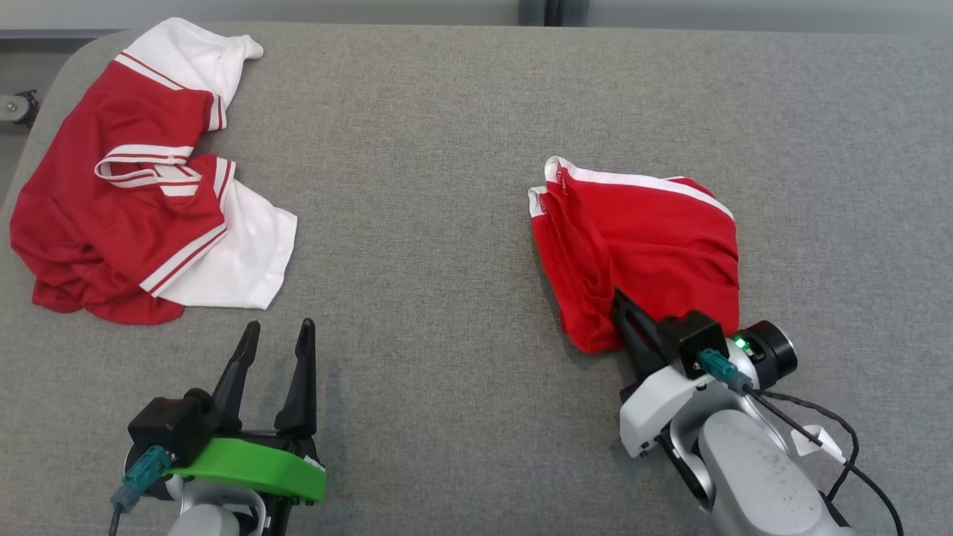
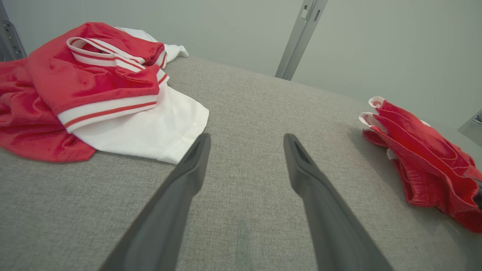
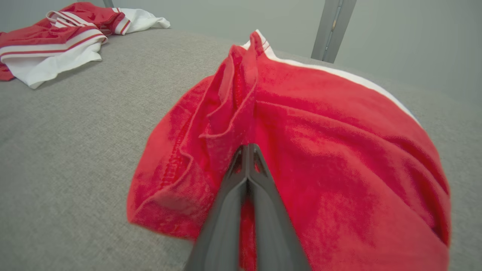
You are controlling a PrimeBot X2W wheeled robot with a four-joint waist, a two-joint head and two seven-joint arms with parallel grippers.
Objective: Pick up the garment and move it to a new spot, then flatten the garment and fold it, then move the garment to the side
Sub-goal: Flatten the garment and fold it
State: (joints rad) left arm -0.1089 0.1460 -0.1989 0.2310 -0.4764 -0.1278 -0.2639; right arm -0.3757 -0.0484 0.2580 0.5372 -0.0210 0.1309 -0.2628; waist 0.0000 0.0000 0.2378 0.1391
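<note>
1. The left gripper [image 1: 279, 327] is nearest, at the near left of the grey cloth-covered table [image 1: 447, 223]. Its two dark fingers stand wide apart and hold nothing. In the left wrist view the gripper [image 2: 247, 139] has only bare grey surface between the fingers.
2. Beyond it, at the far left, lies a red and white shirt [image 1: 141, 186]. It is crumpled, with striped bands and a white part spread toward the middle of the table. The left fingertips are near its closest white edge but do not touch it. The same shirt [image 2: 94, 90] shows at the left in the left wrist view, and it [image 3: 56, 41] appears far left in the right wrist view.
3. The middle of the table, between the shirt and the other cloth, is plain grey fabric.
4. At the right lies the red garment [image 1: 648, 238], bunched in folds, with a white stripe along its far edge. It is well apart from the shirt.
5. The right gripper [image 1: 622, 301] is at the near right, at the near edge of the red garment. Its fingers are pressed tightly together and grasp a fold of the red cloth. In the right wrist view the gripper [image 3: 248, 148] points into the garment [image 3: 339, 158], and red cloth shows on both sides of the fingers.
</note>
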